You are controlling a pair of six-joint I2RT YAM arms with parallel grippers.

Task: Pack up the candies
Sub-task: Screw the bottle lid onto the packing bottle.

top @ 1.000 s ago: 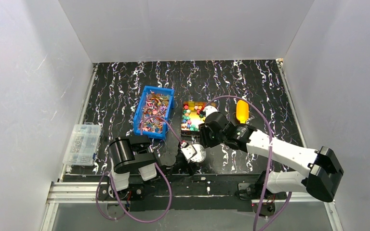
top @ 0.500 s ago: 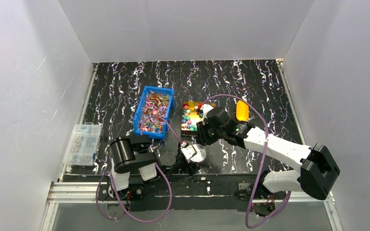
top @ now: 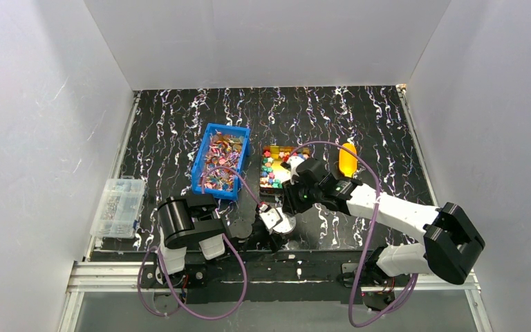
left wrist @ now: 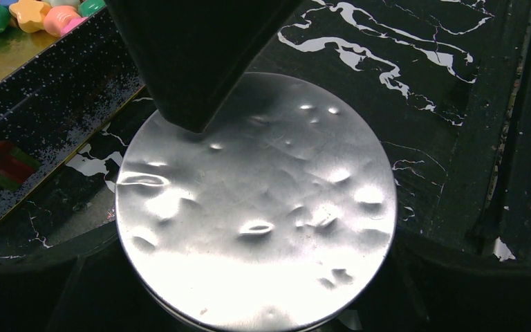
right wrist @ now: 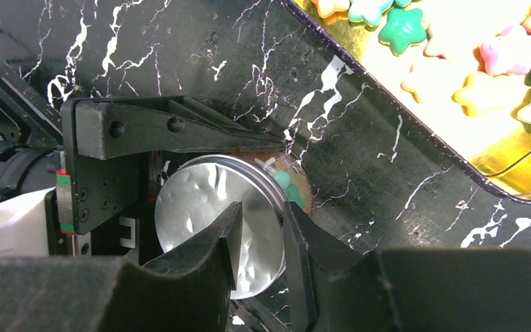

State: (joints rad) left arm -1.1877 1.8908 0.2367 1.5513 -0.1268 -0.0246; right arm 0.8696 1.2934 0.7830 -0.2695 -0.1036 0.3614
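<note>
My left gripper (top: 274, 225) is shut on a small round jar whose dented silver lid (left wrist: 256, 214) fills the left wrist view. Green candies (right wrist: 283, 181) show through the jar's clear side. My right gripper (right wrist: 263, 242) hangs just over the lid (right wrist: 211, 207), jaws a little apart. One finger is above the lid and the other outside its rim. Flat shiny-wrapped candies fill a blue bin (top: 221, 160). Chunky star-shaped candies (right wrist: 401, 31) lie in a dark tray with a gold floor (top: 275, 169).
An orange-yellow object (top: 348, 159) lies right of the tray. A clear plastic compartment box (top: 117, 206) sits at the table's left edge. The tray's wall (left wrist: 48, 104) is close beside the jar. White walls enclose the table.
My right gripper has come down slightly at the jar's lid. The left arm and jar have not moved.
</note>
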